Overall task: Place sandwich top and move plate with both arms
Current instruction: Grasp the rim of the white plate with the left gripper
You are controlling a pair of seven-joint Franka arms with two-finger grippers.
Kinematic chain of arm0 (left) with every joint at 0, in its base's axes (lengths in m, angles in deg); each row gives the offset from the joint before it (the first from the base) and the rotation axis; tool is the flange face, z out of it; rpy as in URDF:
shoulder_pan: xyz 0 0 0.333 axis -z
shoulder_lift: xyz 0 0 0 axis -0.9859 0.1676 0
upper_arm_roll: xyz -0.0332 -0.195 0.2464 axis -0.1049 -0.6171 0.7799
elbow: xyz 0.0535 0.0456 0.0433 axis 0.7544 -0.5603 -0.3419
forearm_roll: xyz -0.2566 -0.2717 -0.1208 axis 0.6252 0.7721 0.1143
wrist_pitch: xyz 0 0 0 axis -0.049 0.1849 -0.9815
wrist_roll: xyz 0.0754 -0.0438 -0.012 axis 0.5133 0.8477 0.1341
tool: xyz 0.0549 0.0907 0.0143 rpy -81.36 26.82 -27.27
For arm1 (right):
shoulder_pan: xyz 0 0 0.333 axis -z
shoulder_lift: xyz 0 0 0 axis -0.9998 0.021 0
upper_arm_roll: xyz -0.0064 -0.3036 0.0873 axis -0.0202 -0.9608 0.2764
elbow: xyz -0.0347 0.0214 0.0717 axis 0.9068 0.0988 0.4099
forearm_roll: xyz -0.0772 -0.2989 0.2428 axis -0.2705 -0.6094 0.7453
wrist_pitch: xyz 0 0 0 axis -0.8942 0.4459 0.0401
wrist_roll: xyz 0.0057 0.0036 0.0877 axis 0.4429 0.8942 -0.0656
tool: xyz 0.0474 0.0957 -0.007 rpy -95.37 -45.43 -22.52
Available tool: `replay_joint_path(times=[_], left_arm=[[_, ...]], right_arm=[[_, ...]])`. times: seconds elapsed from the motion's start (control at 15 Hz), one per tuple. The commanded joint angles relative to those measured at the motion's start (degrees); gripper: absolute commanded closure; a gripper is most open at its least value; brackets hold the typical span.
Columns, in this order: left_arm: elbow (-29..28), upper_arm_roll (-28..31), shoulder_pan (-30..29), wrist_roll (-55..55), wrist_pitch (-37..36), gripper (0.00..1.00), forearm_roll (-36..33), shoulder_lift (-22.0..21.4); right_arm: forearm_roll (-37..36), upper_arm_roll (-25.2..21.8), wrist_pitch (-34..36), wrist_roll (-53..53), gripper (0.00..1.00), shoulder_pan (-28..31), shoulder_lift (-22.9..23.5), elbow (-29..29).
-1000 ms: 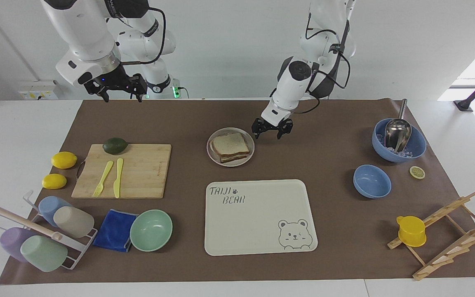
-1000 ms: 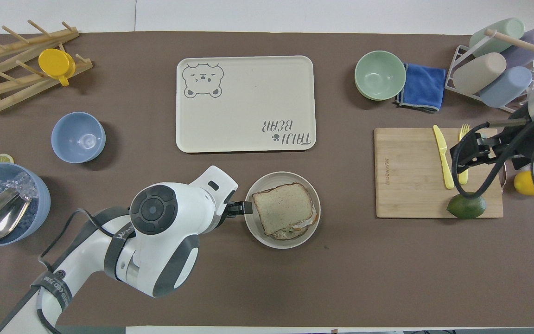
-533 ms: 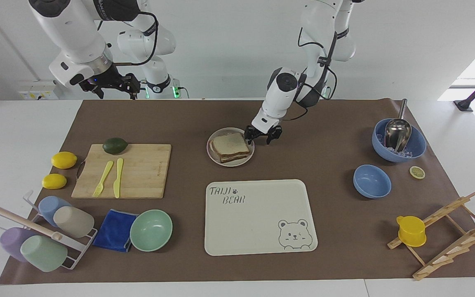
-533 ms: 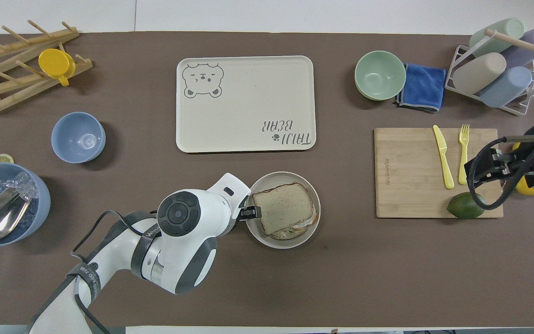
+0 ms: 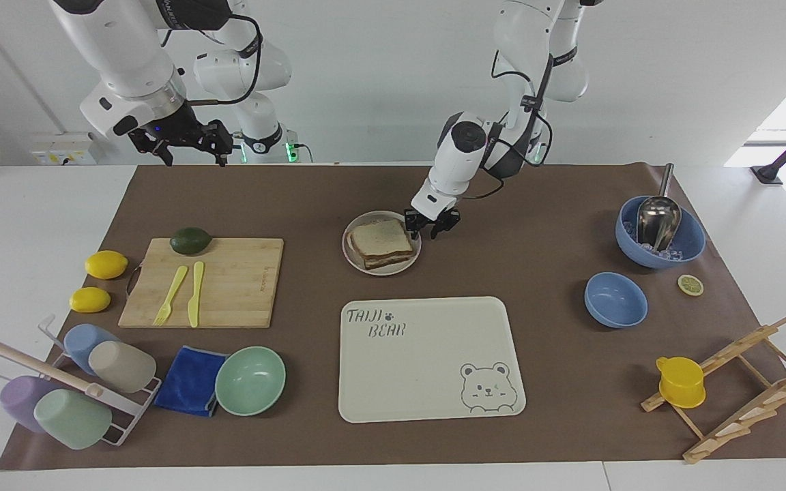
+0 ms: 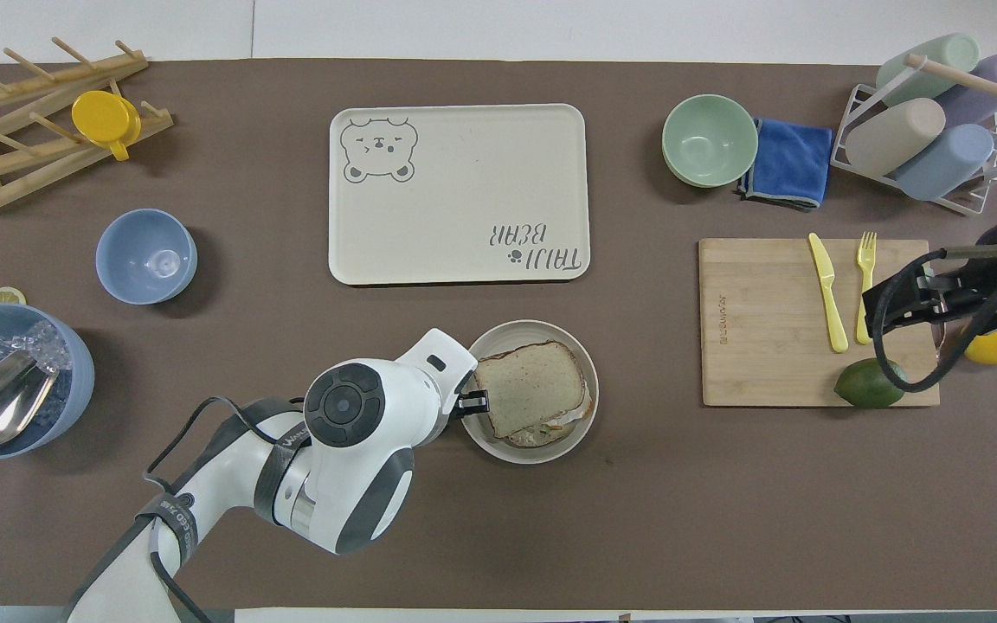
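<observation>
Overhead: sandwich top (image 6: 531,388) askew (corner twd tray (image 6: 459,112))

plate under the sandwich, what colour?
Pale beige-grey plate, plain, no print. Clearest in the overhead view.

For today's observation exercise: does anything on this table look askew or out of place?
Yes: the sandwich top sits twisted and shifted on the plate, so filling peeks out along its edge nearer the robots. The left gripper is at the plate's rim.

sandwich top (image 5: 381,239) – on filling and lower slice
</observation>
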Motion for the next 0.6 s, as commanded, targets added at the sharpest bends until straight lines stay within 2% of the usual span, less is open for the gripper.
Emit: replay_joint_path(times=[0.0,0.13,0.2,0.27,0.53], left_arm=[[-0.35,0.79,1.73,-0.1,2.27,0.77,1.2,0.34],[-0.27,0.79,1.99,-0.1,2.19,0.96,1.2,0.34],[-0.27,0.79,1.99,-0.1,2.19,1.0,1.2,0.34],[0.0,0.79,1.99,-0.1,2.19,1.0,1.2,0.43],[1.14,0.79,1.38,-0.01,1.49,1.0,1.29,0.95]], right_arm=[[2.63,0.25,-1.27,-1.04,0.0,2.36,-0.79,-1.14],[2.55,2.09,-0.84,-0.95,0.0,3.23,-0.61,-1.23],[2.55,4.89,-0.66,-0.95,0.0,6.11,-0.79,-1.32],[2.38,6.66,-0.57,-0.95,0.0,7.7,-0.79,-1.32],[1.85,6.94,-0.75,-1.04,0.0,7.54,-0.79,-1.14]])
